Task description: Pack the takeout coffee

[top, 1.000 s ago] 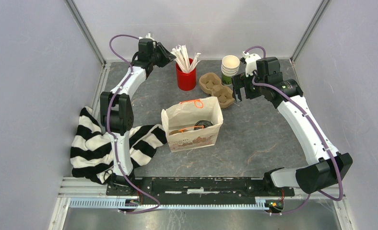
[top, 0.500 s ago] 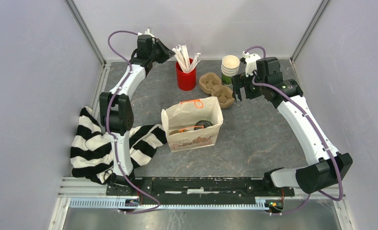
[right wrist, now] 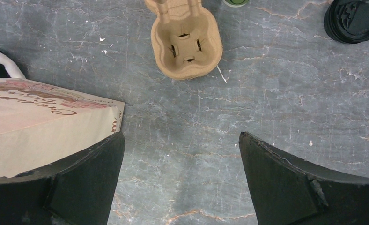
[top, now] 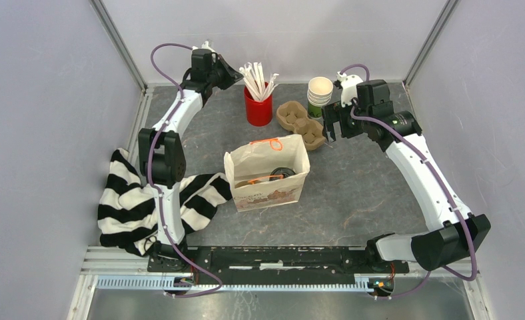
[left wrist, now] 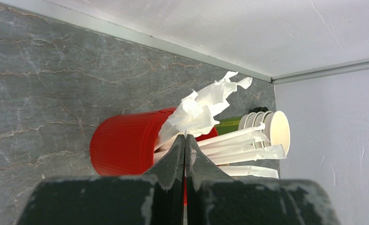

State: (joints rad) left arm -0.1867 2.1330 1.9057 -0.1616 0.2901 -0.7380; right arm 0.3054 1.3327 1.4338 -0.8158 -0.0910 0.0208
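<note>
The left gripper (left wrist: 185, 137), clenched against the wrapped straws (left wrist: 206, 105), may topple their red cup (left wrist: 121, 150); the right gripper (right wrist: 181, 136) hangs released.

Red cup (top: 258, 111), striped cloth (top: 123, 213), carrier (top: 301, 123)

Lab cell: panel walls (top: 40, 133), aluminium frame (top: 116, 40)

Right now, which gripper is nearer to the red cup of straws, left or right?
Left. The left gripper is shut right at the straws in the red cup. The right gripper hangs open beyond the cardboard cup carrier, on its far side from the cup.
</note>
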